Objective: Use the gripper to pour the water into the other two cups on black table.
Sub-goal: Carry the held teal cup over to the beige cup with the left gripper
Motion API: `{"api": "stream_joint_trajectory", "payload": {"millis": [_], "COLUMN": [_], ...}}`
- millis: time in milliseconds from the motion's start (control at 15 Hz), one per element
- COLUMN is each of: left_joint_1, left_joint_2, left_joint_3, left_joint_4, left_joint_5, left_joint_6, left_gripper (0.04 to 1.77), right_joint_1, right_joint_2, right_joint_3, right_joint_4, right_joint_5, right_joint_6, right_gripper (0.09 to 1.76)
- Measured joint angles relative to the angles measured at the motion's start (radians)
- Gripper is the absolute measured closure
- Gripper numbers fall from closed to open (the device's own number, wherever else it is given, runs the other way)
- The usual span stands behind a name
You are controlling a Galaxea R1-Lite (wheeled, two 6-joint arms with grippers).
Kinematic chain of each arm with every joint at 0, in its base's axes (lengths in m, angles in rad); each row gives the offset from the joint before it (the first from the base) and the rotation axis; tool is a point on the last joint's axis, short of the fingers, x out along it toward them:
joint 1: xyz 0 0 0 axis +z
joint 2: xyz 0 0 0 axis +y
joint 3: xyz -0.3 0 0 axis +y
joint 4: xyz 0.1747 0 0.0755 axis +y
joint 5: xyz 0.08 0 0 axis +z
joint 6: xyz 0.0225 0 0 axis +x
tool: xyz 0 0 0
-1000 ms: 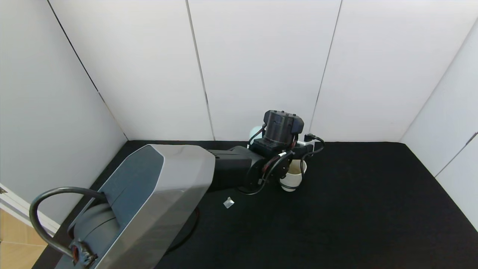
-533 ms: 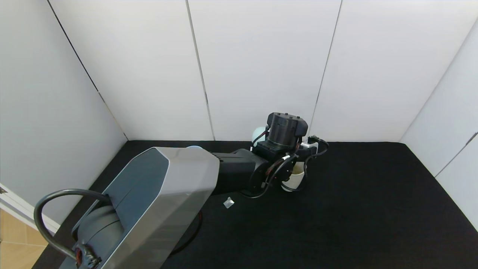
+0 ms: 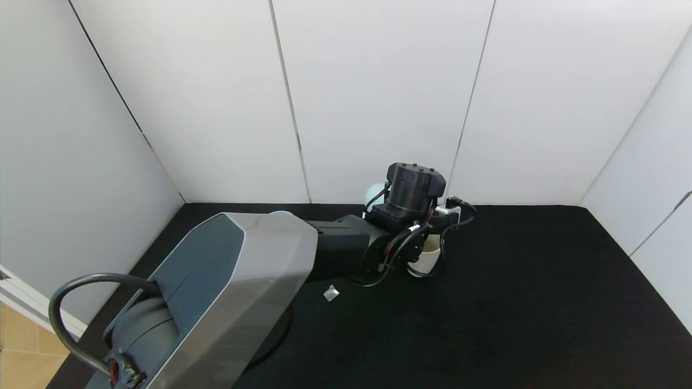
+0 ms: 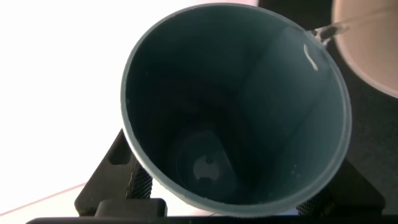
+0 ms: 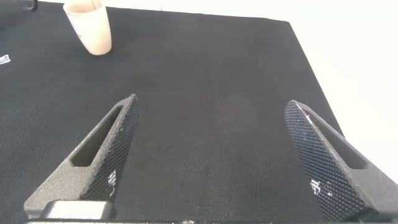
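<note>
While the left gripper [image 3: 427, 227] reaches across the black table [image 3: 513, 302], it holds a teal cup [image 4: 236, 106] tipped well over, its mouth turned toward the cream cup [image 3: 427, 260] that stands just beneath and beside it. From the left wrist view, the gripper's black fingers [image 4: 140, 180] press against the teal cup's sides, so it is clamped on that cup. A thin clear stream of water [image 4: 326, 31] leaves the teal rim at its lowest lip and runs toward the cream cup's pale rim [image 4: 373, 43], which lies close by; the two rims look near but apart. I judge the pour hangs on that lip staying over the cream mouth, with the teal cup's long axis leaning that way. The left arm is plainly the nearer one.

A light blue cup [image 3: 374, 193] peeks out behind the wrist, by the white wall; most of it is hidden. The cups are smooth, matte, tapered tumblers without handles; the table looks cloth-like. A small crumpled clear scrap [image 3: 330, 293] lies near the arm. The right gripper [image 5: 214, 155] hangs well apart from all this, its textured fingers spread wide over bare table.
</note>
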Motion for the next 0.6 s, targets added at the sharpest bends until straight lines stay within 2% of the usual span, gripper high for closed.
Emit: {"api": "stream_joint_trajectory", "payload": {"millis": [333,600], "left_joint_1": [0.012,0.021], "left_joint_2": [-0.005,-0.027], "left_joint_3": [0.011,0.031], "left_joint_4": [0.01,0.066], "left_joint_5": [-0.016,-0.051], "left_joint_6": [-0.03,-0.14], "left_gripper": [0.62,0.62], "right_joint_1": [0.0,0.0], "right_joint_2": [0.0,0.0], "right_joint_3": [0.0,0.0], "right_joint_4": [0.0,0.0], "right_joint_5": [0.0,0.0], "right_joint_6": [0.0,0.0], "right_gripper": [0.14,0.14]}}
